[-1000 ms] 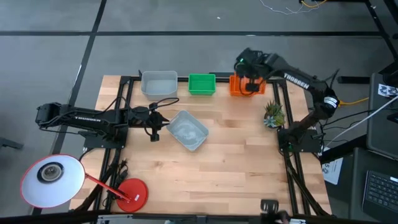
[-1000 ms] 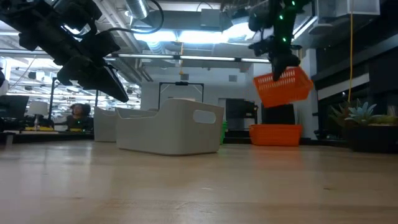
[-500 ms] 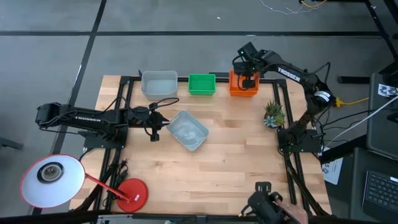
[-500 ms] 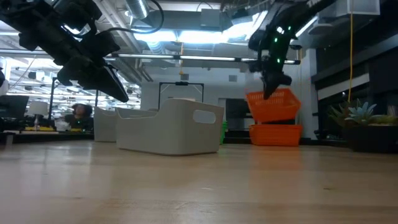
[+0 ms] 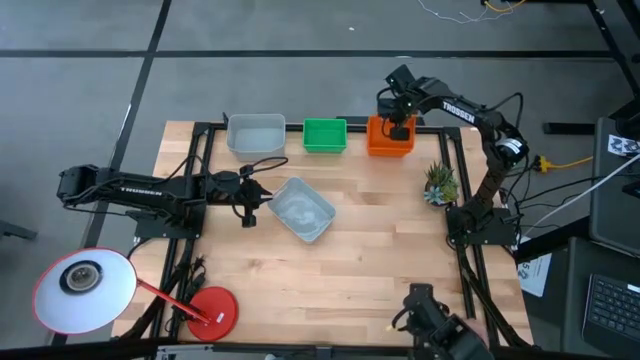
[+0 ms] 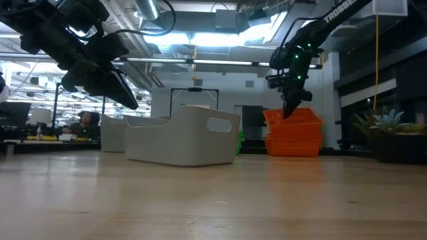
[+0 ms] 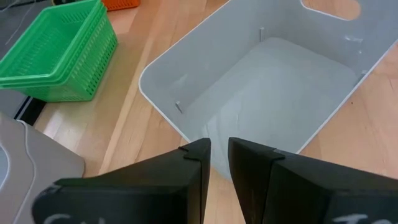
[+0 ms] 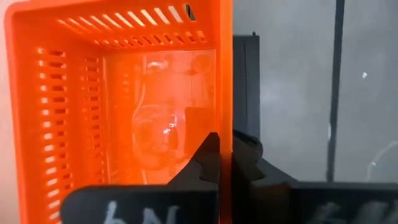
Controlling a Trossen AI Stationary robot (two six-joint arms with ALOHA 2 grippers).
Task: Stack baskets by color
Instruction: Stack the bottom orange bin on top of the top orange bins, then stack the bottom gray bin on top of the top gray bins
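Two orange baskets stand nested at the table's far right. My right gripper is shut on the upper one, which sits in the lower one. A green stack and a grey basket stand along the far edge. Another grey basket rests on its bottom, askew, in the table's middle. My left gripper hovers above that basket's left corner with a narrow gap between its fingers, touching nothing. My right gripper holds the upper orange basket by its far wall, at the rim. One finger is inside the basket and the other outside. The fingers come steeply from above. The basket sits nearly level in the orange basket beneath it.
A small potted plant stands at the right edge, near the orange stack. A round red disc lies at the near left corner. Bare wood lies between the middle grey basket and the near edge.
My right gripper has gone down and toward the far edge with the orange basket, tipping more steeply downward. The basket hung tilted, high above the other orange one; it now sits nearly level in it. The gripper stays shut on it.
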